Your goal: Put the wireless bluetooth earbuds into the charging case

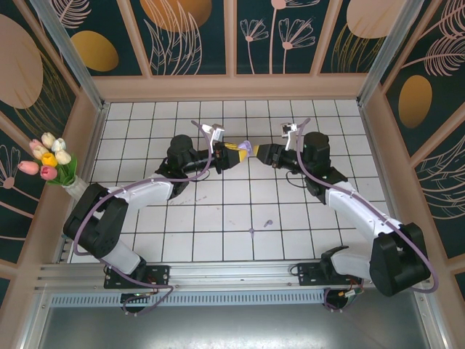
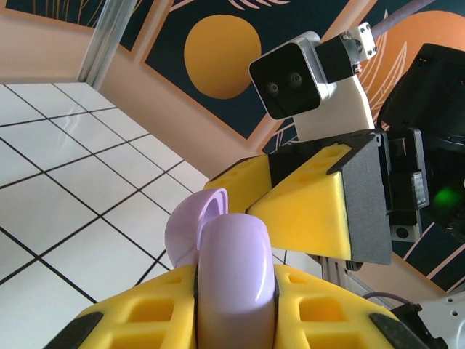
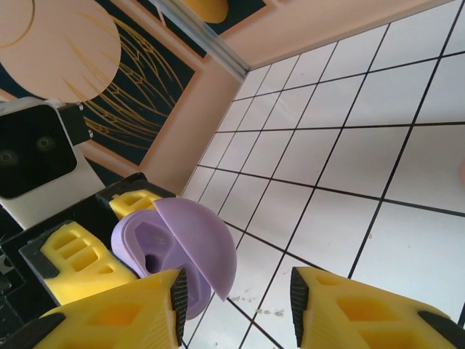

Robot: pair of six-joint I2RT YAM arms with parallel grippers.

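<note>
Mid-table, clear of the tiles: charging case (image 2: 236, 276) clamped open, nothing loaded yet.

Nearest the bases, on bare tile: purple earbud (image 1: 267, 222), with a second speck (image 1: 251, 231) just beside it, probably its mate. Pink pair too small to pick out. Farther out, well apart from both specks and above them: left gripper (image 1: 234, 155) shut tight on the case, lid hinged open, cavity turned toward the right gripper (image 3: 238, 294). Right gripper's jaws parted and empty, with the lid edge poking into the gap, apparently untouched. Judgement: right arm free and slightly nearer the specks, so back toward the bases and down for a pick; nothing in that path. Far left by the wall: tulips (image 1: 49, 160), irrelevant.
</note>
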